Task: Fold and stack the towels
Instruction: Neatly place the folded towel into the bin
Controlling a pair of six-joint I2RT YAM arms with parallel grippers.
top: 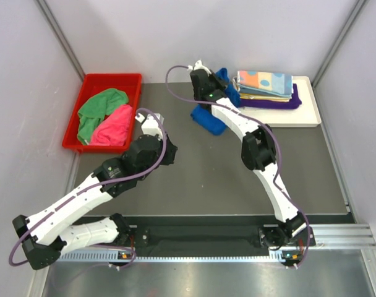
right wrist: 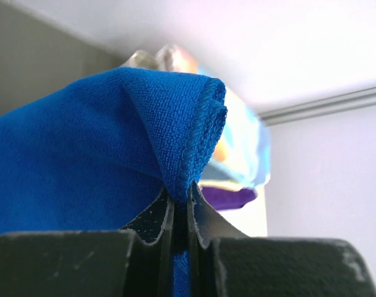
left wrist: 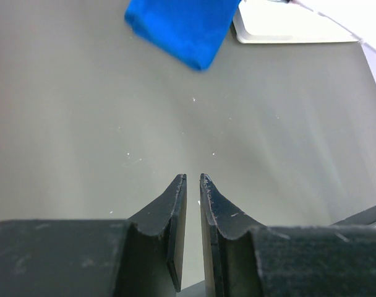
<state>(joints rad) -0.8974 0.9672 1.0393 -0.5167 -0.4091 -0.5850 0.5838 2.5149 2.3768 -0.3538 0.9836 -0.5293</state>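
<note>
Clearly the royal blue towel (top: 209, 120) is the one in play: a soft terry cloth with a stitched hem, bunched and draped rather than flat. Its upper part is raised at the far side of the tabletop (top: 206, 179), just left of the white tray (top: 308, 117). Its lower end hangs down toward the tabletop, and I cannot tell whether it rests there. In the right wrist view the hemmed edge of the cloth is folded over and pinched between the 2 fingers of the right tool (right wrist: 182, 198), which are clamped tight on it with cloth bulging above the tips.

The right arm reaches far forward from its base, elbow bent up over the middle of the tabletop, wrist beside the tray's left edge. The left arm stretches diagonally forward and to the right and ends near the red bin (top: 111, 77). The left tool (left wrist: 193, 179) points out over bare tabletop, its fingers a narrow slit apart and holding nothing.

The red bin holds 2 crumpled cloths, a green towel (top: 98, 108) and a pink towel (top: 114, 127), touching each other. On the white tray sits a folded stack (top: 265, 86), with a purple towel (top: 281, 102) at the bottom, paler layers between, and an orange-pink towel with teal dots (top: 262, 79) on top
</note>
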